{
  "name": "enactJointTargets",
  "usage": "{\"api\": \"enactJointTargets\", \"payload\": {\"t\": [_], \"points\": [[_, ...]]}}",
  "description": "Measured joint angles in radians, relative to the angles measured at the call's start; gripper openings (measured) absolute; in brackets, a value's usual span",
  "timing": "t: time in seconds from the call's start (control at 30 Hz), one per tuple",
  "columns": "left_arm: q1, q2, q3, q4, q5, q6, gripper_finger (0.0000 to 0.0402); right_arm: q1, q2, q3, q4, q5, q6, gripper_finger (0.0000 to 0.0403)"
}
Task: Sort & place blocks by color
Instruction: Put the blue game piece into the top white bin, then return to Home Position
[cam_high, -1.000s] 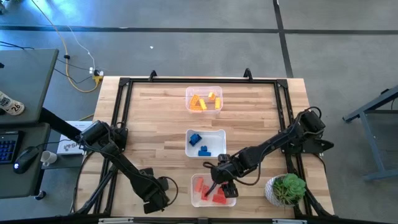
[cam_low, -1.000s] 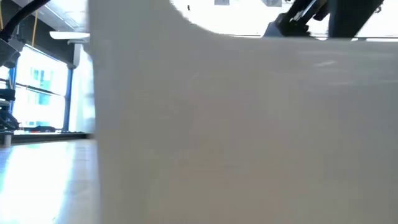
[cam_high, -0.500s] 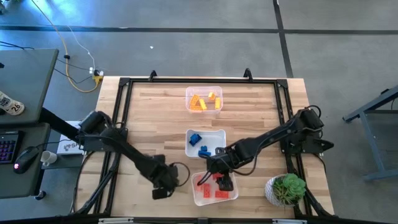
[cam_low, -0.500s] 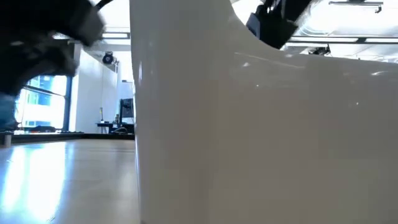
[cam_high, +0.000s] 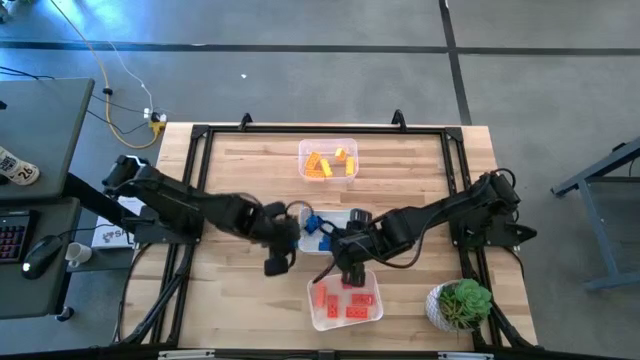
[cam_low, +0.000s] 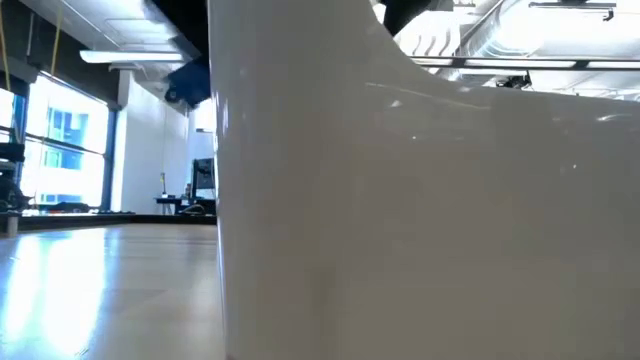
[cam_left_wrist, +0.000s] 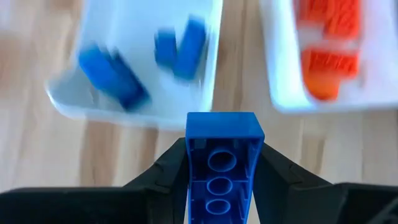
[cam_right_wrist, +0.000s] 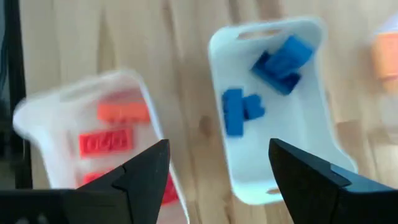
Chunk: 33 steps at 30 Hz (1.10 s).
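Three tubs stand in a row on the table: one with yellow-orange blocks (cam_high: 328, 160), one with blue blocks (cam_high: 330, 232), and one with red blocks (cam_high: 345, 298). My left gripper (cam_high: 292, 232) is at the blue tub's left rim, shut on a blue block (cam_left_wrist: 222, 162). In the left wrist view the blue tub (cam_left_wrist: 143, 56) and the red tub (cam_left_wrist: 329, 50) lie ahead of it. My right gripper (cam_right_wrist: 217, 180) is open and holds nothing. It hovers between the blue tub (cam_right_wrist: 273, 93) and the red tub (cam_right_wrist: 93, 137). My left gripper pinches the blue block between its two fingers (cam_left_wrist: 168, 168) by the long side walls (cam_left_wrist: 194, 168). The fingers lie along the block. Its hollow underside (cam_left_wrist: 219, 160) faces the wrist camera. The block is lifted clear of the table.
A potted plant (cam_high: 460, 303) stands at the table's near right corner. Black frame rails (cam_high: 195, 190) run along the table's edges. The red tub's white wall (cam_low: 420, 220) fills most of the low view. Bare wood lies to the left of the tubs.
My left gripper, carrying the blue block, has moved from the table's near edge toward the far edge and the right, up to the blue tub. My right gripper has drawn back out of the red tub toward the far edge, and now hovers between the red and blue tubs.
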Motion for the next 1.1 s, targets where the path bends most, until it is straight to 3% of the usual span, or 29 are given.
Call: {"api": "enactJointTargets", "payload": {"t": [0.2, 0.4, 0.83, 1.1], "points": [[0.103, -0.012, 0.002, 0.168, 0.08, 0.15, 0.0106, -0.012, -0.001, 0.028, -0.013, 0.096, 0.094, 0.0261], [0.173, 0.008, 0.0, 0.223, 0.114, 0.237, 0.0107, -0.026, 0.0, 0.028, -0.018, 0.127, 0.222, 0.0261], [0.294, 0.053, 0.001, 0.315, 0.187, 0.317, 0.0212, -0.031, 0.001, 0.027, -0.03, 0.274, 0.363, 0.0261], [0.351, 0.008, 0.0, 0.278, 0.222, 0.312, 0.0224, -0.062, 0.001, 0.027, -0.028, 0.29, 0.381, 0.0261]]}}
